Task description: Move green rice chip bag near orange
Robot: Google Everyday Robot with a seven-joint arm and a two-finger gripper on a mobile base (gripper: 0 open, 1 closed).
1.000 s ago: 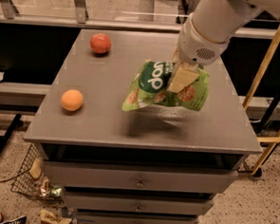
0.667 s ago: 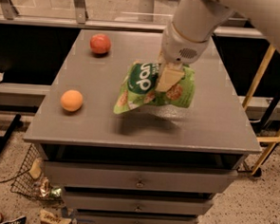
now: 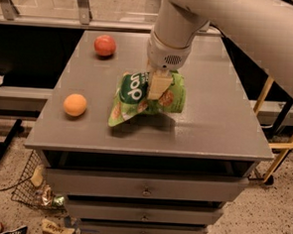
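Observation:
The green rice chip bag [image 3: 137, 98] is a light-green pouch with a dark green circle and white lettering. It hangs tilted over the middle of the grey table [image 3: 221, 118], its lower left corner near or on the top. My gripper [image 3: 157, 87] comes down from the white arm and is shut on the bag's upper middle. The orange [image 3: 75, 104] lies on the table's front left, to the left of the bag with a gap between them.
A redder round fruit [image 3: 105, 45] sits at the table's back left. The table has drawers below its front edge. Wire basket and snack packets lie on the floor at lower left. A wooden stand leans at the right.
The gripper has carried the bag leftward across the table, closer to the orange, and lower toward the tabletop.

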